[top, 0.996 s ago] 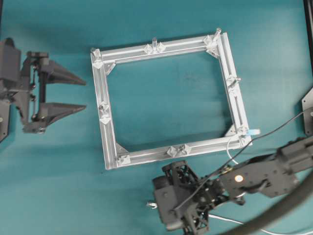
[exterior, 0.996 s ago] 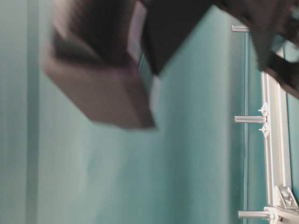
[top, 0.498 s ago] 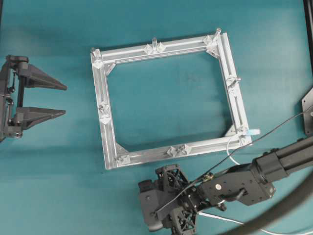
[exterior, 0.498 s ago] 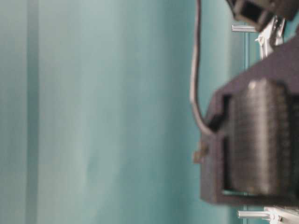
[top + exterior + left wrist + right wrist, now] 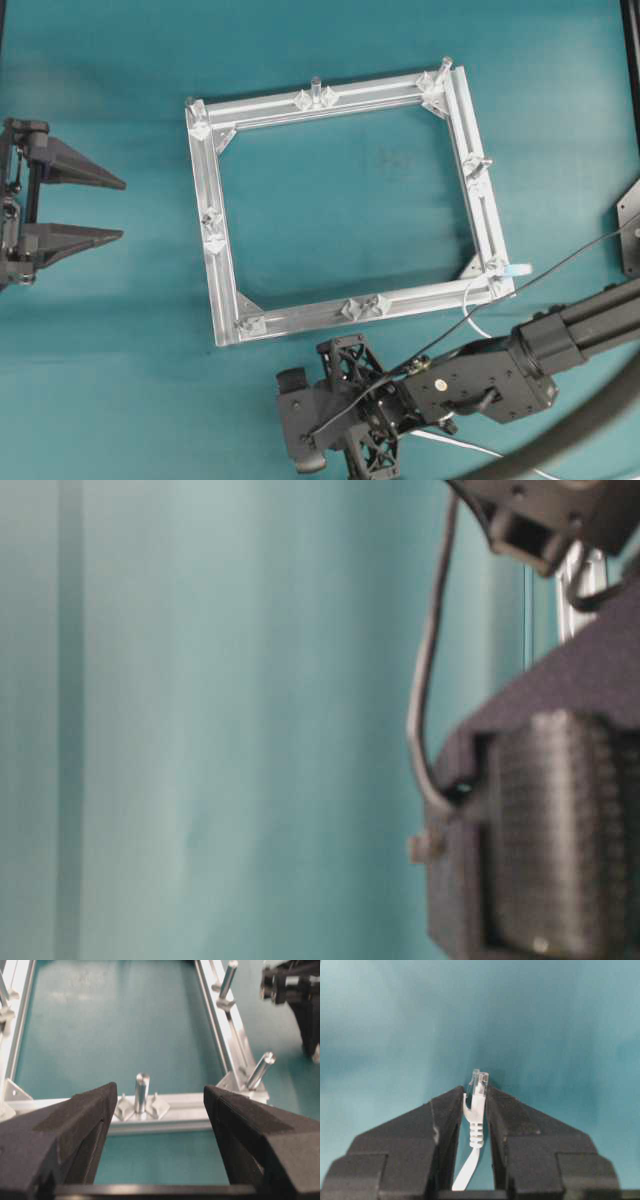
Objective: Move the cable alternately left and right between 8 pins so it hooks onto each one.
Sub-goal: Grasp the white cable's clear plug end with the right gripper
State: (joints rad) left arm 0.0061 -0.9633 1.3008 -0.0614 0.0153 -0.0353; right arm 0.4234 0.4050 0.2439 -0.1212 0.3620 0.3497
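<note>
Pinching the cable [image 5: 476, 1125] just behind its clear plug, the right gripper [image 5: 475, 1105] has its jaws closed on it, low beside the frame [image 5: 215, 260]. The left gripper [image 5: 156, 1105] hangs wide open, empty. Slack could snag on a pin [image 5: 141, 1091] wrongly, or the plug may slip free.

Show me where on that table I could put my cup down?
Inside the frame the mat is bare. Bare too between the frame and the left gripper, and along the far edge. It is crowded below the frame, where the right gripper holds the cable.
</note>
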